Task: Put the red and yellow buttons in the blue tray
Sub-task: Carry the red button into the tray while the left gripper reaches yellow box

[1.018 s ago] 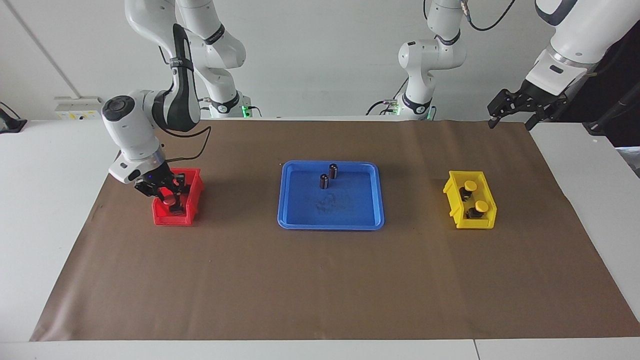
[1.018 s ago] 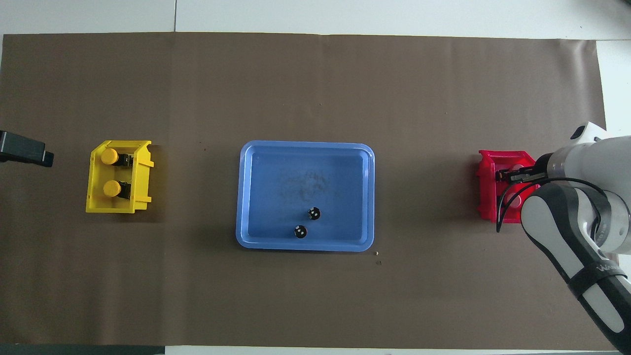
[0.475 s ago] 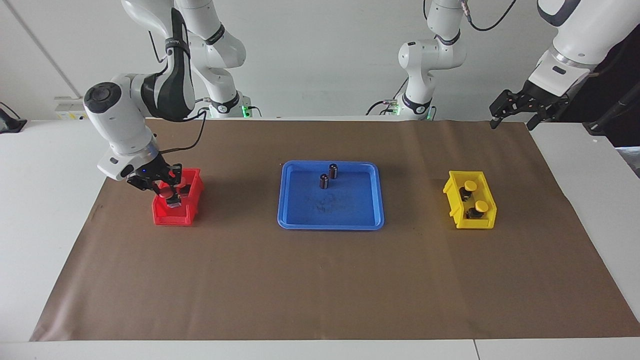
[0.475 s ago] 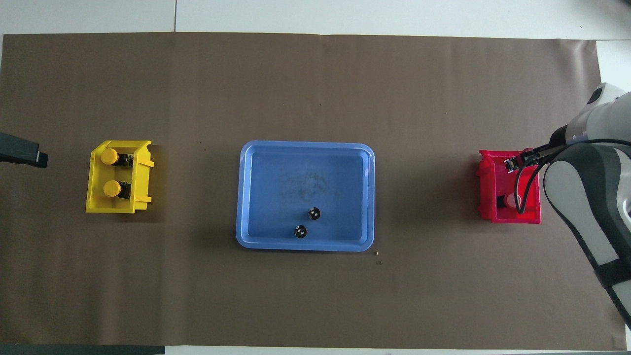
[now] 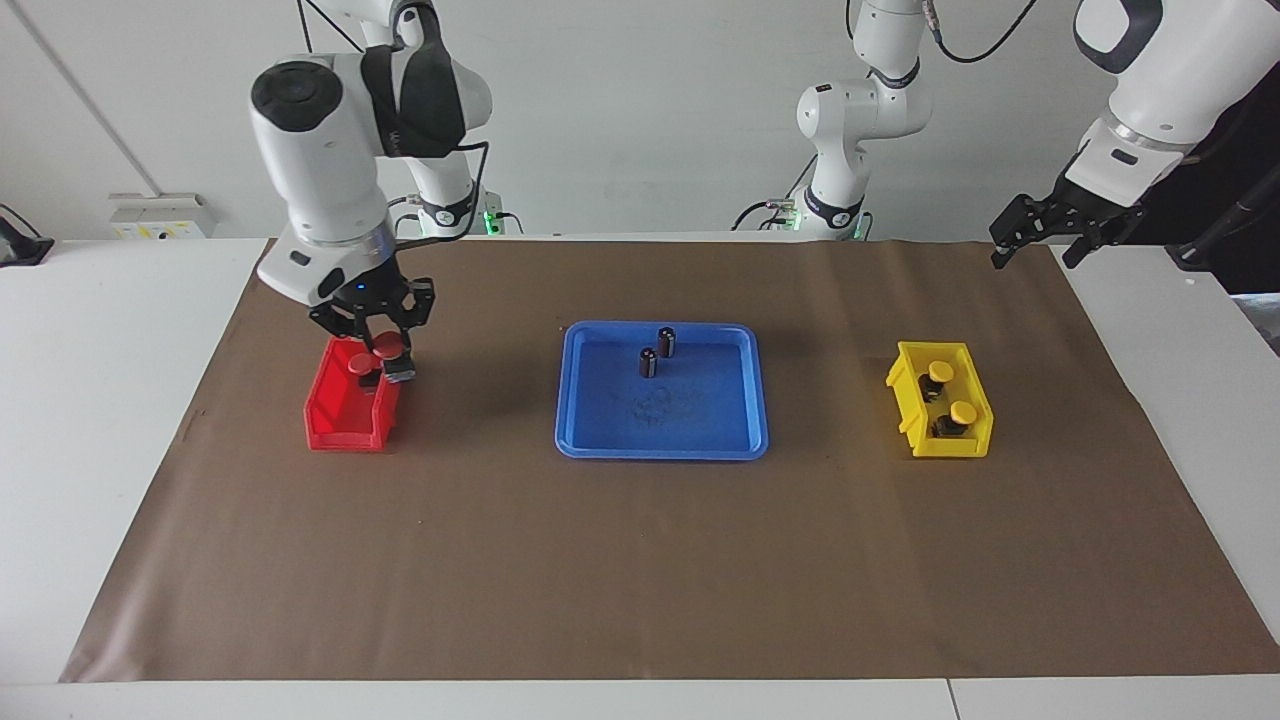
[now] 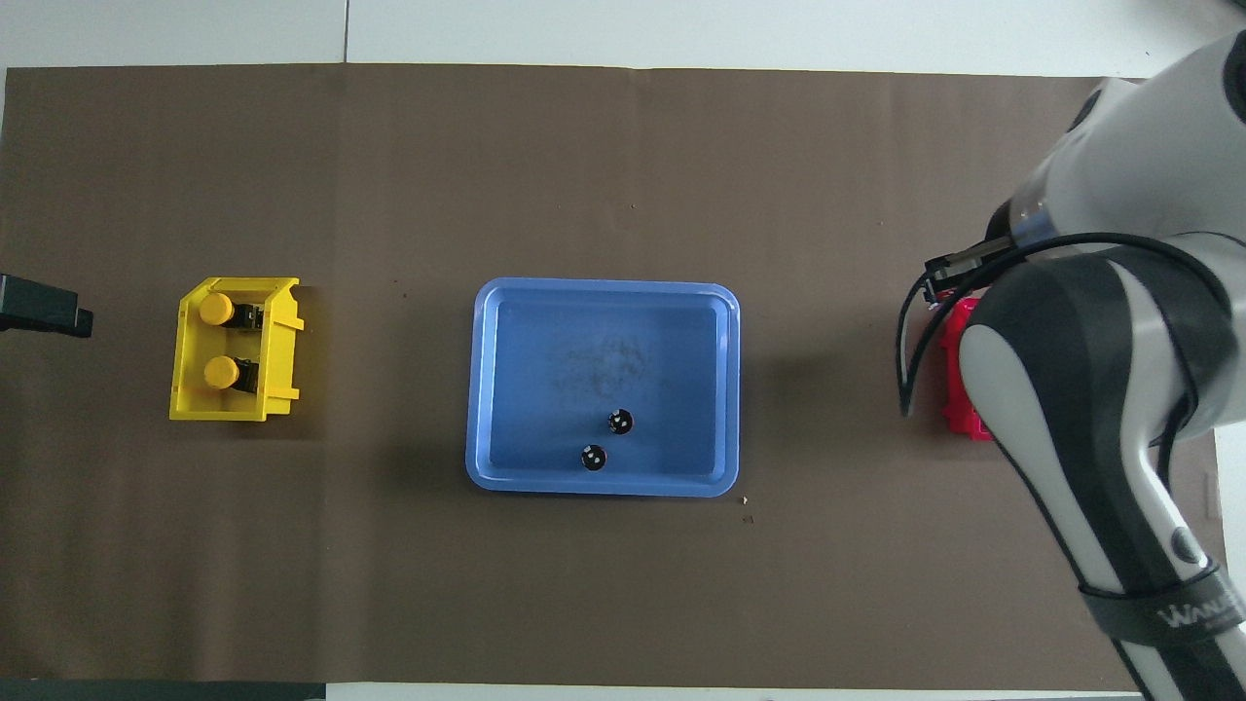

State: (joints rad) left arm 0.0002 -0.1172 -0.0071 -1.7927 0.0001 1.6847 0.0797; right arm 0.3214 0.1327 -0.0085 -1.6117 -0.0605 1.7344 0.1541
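The fingers of the right gripper (image 5: 388, 352) were seen closed on a small red-capped push button (image 5: 386, 348) with a dark squarish base, which was held high in the air near the small red plastic bin's edge farther from the robots. A 2nd red-capped button (image 5: 360, 367) was seen resting inside that bin, well below the held one. The bin was set on the brown paper sheet (image 5: 640, 560) toward the right arm's end of the table. In the overhead view most of the bin was covered by the right arm.

At the middle of the sheet a flat, shallow, rectangular blue plastic tray (image 5: 600, 440) with rounded corners was laid. No buttons were in it; 2 small dark cylinders with silvery tops (image 5: 657, 352) were stood upright in its part nearer to the robots, close together but apart.

Toward the left arm's end of the table a small yellow plastic bin (image 5: 908, 380) was placed, and 2 yellow-capped push buttons (image 5: 951, 392) were seen inside it, one nearer to the robots than the other.

The left gripper (image 5: 1034, 240) was held raised over the sheet at the left arm's end, well apart from the yellow bin, its fingers spread wide with nothing between them; that arm was waiting.
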